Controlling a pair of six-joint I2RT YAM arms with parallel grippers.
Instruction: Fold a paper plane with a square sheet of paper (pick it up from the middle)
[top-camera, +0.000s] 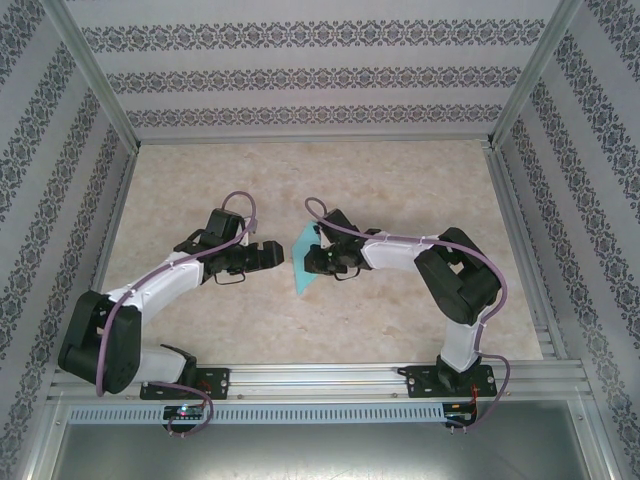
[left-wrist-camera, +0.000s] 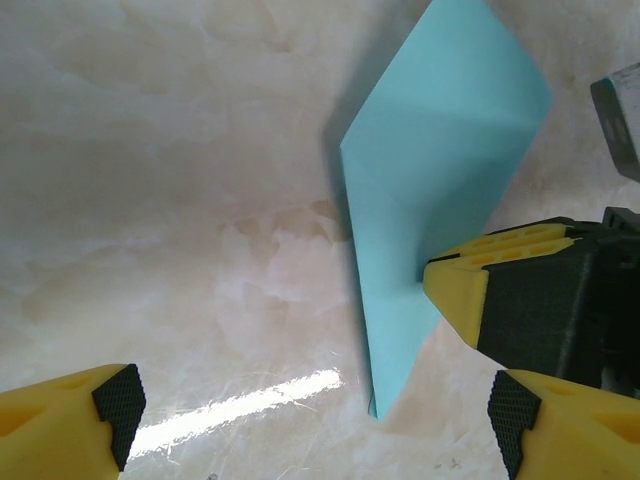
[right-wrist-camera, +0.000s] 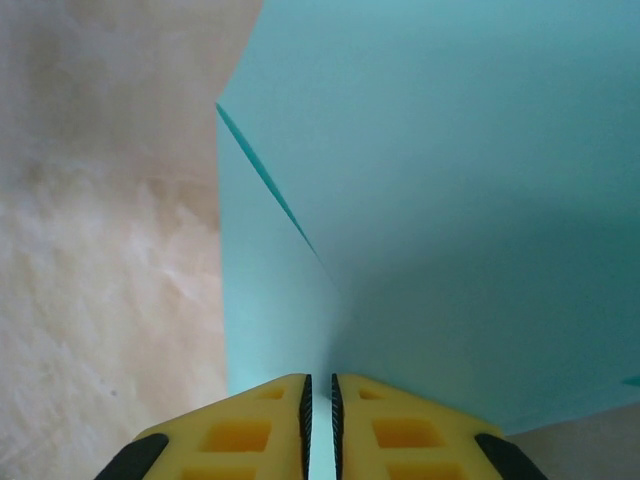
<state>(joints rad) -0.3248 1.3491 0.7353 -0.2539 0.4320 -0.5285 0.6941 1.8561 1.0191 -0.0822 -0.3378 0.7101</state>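
The square sheet of paper (top-camera: 301, 265) is teal-blue and stands bent along a middle fold, lifted partly off the table between the two arms. My right gripper (top-camera: 313, 257) is nearly shut just over it, the yellow fingers (right-wrist-camera: 258, 428) above the sheet (right-wrist-camera: 450, 200) with a thin slit between the pads. From the left wrist, the sheet (left-wrist-camera: 430, 170) hangs as a pointed flap, with a right finger (left-wrist-camera: 458, 292) over its edge. My left gripper (left-wrist-camera: 315, 415) is open and empty, just left of the sheet's lower tip. The paper plane is not yet made.
The beige marbled tabletop (top-camera: 200, 190) lies open around the arms. Patterned walls and aluminium rails (top-camera: 300, 375) box it in on all sides. The two grippers sit close together near the table's middle.
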